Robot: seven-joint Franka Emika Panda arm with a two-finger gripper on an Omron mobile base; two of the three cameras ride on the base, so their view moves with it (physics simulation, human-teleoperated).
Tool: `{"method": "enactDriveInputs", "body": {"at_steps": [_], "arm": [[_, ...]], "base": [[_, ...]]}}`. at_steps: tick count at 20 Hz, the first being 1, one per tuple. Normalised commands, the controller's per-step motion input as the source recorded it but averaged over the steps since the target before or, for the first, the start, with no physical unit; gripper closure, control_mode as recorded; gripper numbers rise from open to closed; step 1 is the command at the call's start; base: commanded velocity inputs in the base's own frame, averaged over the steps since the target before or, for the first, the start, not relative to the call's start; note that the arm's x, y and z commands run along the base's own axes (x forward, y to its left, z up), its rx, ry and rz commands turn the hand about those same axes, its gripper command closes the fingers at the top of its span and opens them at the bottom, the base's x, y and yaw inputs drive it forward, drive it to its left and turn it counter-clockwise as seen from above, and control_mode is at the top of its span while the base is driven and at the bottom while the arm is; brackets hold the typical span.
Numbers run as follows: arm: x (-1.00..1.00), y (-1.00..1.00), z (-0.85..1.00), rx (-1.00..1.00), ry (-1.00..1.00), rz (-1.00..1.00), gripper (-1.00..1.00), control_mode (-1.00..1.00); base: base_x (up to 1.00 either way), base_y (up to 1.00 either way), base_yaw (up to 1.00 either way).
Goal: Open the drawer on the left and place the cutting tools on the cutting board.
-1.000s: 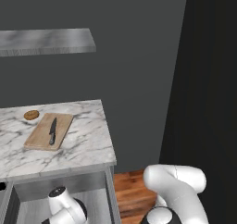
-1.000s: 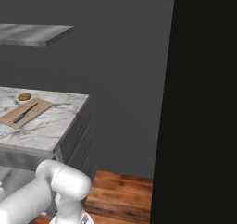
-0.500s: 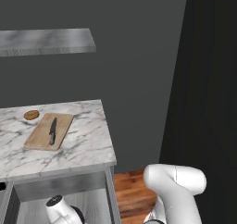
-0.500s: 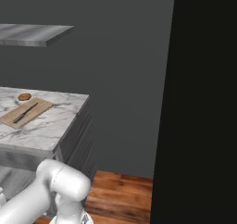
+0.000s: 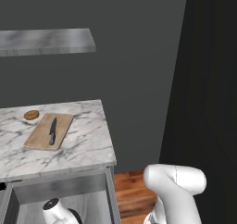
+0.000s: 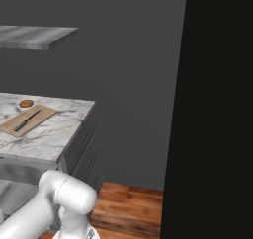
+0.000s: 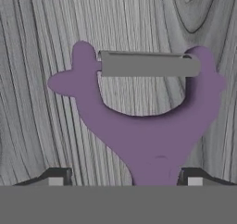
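One slim dark knife [image 5: 53,131] lay on tan wooden cutting board [image 5: 63,120]. Purple Y-shaped tool [image 7: 139,126] lay on drawer floor between my parted, empty gripper [image 7: 125,177] tips; I judged centring on stem before closing best.

The light is soft and even, not very bright. The marble counter [image 5: 78,144] looks pale, and the wall behind it is dim grey. A big black patch sits far right of the hand. Close up, the purple tool [image 7: 143,126] looks a bit fuzzy, with no glare.
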Motion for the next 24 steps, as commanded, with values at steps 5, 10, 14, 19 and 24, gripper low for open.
{"method": "enactDriveInputs", "body": {"at_steps": [5,10,14,19,24], "arm": [[-0.15,0.05,0.01,0.00,0.00,0.00,1.00,-1.00],[-0.17,-0.06,0.47,0.00,-0.01,0.00,1.00,-1.00],[-0.20,-0.22,1.00,0.01,-0.04,0.00,1.00,-1.00],[-0.13,-0.28,1.00,0.03,-0.02,0.00,1.00,-1.00],[0.17,-0.55,1.00,0.04,0.00,0.00,1.00,-1.00]], "base": [[0.00,0.00,0.00],[0.00,0.00,0.00],[0.00,0.00,0.00],[0.00,0.00,0.00],[0.00,0.00,0.00]]}}
